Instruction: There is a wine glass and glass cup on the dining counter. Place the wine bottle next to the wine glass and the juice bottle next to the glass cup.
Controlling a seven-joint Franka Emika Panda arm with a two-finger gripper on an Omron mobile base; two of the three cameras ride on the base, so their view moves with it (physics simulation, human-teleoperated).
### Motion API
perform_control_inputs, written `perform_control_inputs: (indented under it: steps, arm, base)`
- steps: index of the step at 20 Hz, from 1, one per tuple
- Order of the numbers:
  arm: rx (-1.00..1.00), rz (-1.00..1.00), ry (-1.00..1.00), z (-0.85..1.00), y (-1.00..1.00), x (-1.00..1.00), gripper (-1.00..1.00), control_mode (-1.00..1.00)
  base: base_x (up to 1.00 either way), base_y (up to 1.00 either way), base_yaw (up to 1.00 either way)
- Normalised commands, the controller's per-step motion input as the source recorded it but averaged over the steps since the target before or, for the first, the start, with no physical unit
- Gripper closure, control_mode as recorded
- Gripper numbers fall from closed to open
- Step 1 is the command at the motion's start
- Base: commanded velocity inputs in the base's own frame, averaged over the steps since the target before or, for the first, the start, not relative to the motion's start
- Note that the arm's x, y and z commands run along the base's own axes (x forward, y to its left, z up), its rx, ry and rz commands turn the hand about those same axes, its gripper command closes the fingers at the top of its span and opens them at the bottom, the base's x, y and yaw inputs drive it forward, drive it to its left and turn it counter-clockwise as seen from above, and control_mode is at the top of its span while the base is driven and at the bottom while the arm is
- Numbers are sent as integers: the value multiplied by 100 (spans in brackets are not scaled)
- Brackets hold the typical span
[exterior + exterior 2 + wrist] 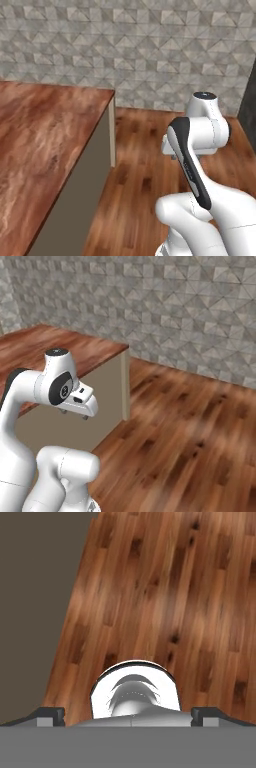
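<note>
The dining counter point(45, 135) has a reddish-brown wood-grain top and a beige side, and its bare corner lies at the left point(30, 348). My arm is folded beside that corner, over the floor. My gripper point(74, 414) hangs from the hand and points down. In the hand view the gripper point(129, 714) is open, its two dark fingertips point(47, 714) far apart with nothing between them. The counter's side point(35, 587) is a dull brown area at the upper left there. The wine glass, glass cup, wine bottle and juice bottle are out of view.
Wooden plank floor point(145, 180) stretches to the right of the counter and under the hand point(165, 587). A grey stone-tiled wall point(150, 45) closes the back. A dark upright surface point(250, 100) stands at the far right edge.
</note>
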Motion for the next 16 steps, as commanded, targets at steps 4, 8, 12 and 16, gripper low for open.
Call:
perform_control_inputs:
  steps: [4, 8, 12, 16]
  arm:
    - [0, 0, 0, 0, 0, 0, -100, 100]
    - [0, 0, 0, 0, 0, 0, -100, 100]
    - [0, 0, 0, 0, 0, 0, -100, 100]
    - [0, 0, 0, 0, 0, 0, -100, 100]
  base:
    - [94, -8, 0]
    - [94, -8, 0]
    - [94, -8, 0]
    - [94, -8, 0]
